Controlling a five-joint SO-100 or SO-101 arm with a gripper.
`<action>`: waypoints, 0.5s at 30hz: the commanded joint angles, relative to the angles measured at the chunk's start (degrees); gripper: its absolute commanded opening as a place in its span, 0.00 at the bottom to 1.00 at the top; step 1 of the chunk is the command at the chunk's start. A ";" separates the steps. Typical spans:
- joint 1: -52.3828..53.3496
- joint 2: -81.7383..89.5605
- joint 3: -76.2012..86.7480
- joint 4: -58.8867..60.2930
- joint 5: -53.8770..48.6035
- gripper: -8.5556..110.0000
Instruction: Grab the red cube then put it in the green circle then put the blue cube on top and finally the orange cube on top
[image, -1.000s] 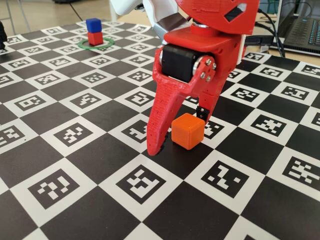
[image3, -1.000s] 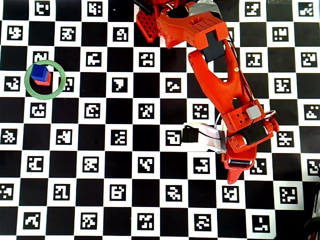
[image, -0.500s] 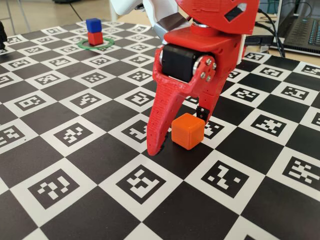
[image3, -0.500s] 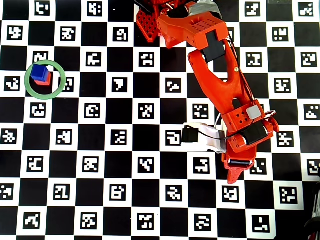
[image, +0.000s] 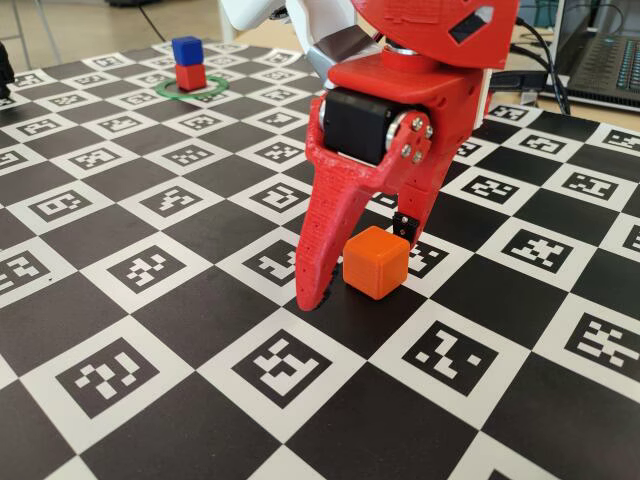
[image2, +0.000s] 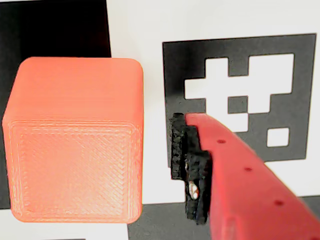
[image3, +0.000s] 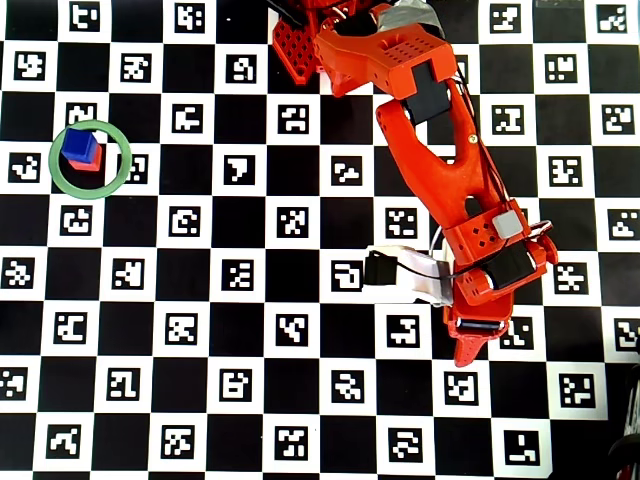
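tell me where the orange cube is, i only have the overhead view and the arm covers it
observer: In the fixed view the orange cube sits on the board between the two fingers of the pincer.
operator: is it gripped
observer: No. The wrist view shows a strip of board between the cube and the padded finger; the pincer is open.
operator: cube lifted at all
observer: No. In the fixed view it rests flat on the board, with the long finger's tip down beside it.
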 joint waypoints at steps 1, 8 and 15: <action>0.09 1.67 -0.53 -0.70 0.00 0.44; 0.00 1.67 -0.53 -0.70 -0.09 0.35; -0.18 1.58 -0.53 -0.88 -1.41 0.14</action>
